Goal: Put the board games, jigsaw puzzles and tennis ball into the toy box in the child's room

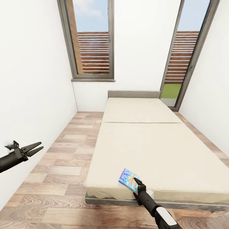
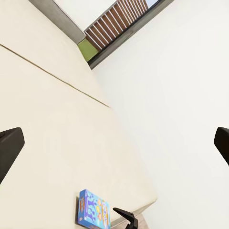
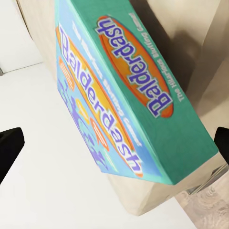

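The board game box is showing its name in the right wrist view. "Balderdash" is running in large purple letters on an orange band across the blue cover, and the same word is standing again in purple inside an orange oval on the teal side panel. Beside that oval a smaller line is beginning "The Hilarious Bluffing Game", though its end is blurring. In the head view the box is lying on the bed, its print too small to read.
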Controlling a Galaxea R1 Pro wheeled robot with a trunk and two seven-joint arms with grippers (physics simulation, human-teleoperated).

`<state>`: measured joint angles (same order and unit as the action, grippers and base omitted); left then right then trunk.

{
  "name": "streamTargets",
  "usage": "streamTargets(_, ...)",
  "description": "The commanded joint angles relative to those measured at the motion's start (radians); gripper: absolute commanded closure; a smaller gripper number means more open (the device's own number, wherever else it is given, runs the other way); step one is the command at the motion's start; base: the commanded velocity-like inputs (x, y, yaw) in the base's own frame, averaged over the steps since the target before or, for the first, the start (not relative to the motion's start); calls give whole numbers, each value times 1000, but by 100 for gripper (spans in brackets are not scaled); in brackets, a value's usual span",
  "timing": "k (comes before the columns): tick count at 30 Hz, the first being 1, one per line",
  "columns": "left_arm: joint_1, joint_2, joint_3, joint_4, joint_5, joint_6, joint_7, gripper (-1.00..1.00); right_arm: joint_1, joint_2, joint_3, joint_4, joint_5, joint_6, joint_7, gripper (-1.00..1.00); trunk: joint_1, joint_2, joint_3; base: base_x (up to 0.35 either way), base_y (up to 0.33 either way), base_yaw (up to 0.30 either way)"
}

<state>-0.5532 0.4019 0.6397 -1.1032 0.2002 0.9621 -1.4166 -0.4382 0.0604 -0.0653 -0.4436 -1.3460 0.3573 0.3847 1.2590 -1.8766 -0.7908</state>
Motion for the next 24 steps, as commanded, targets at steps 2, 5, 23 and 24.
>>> streamTargets(2,-1,0,0,0,1,10,-4,-100,-1,1,-7,0,-5,9,0,-100,0,0,-1,0,0,0)
streamTargets(5,-1,0,0,0,1,10,-4,-100,-1,1,-7,0,-5,9,0,-100,0,0,-1,0,0,0)
streamTargets(23,-1,0,0,0,1,12,-1,-100,-1,1,-7,0,-5,9,0,100,0,0,-1,21,0,0)
streamTargets(24,-1,0,-1,0,1,12,-1,-100,-1,1,-7,0,-5,9,0,100,0,0,-1,0,0,0)
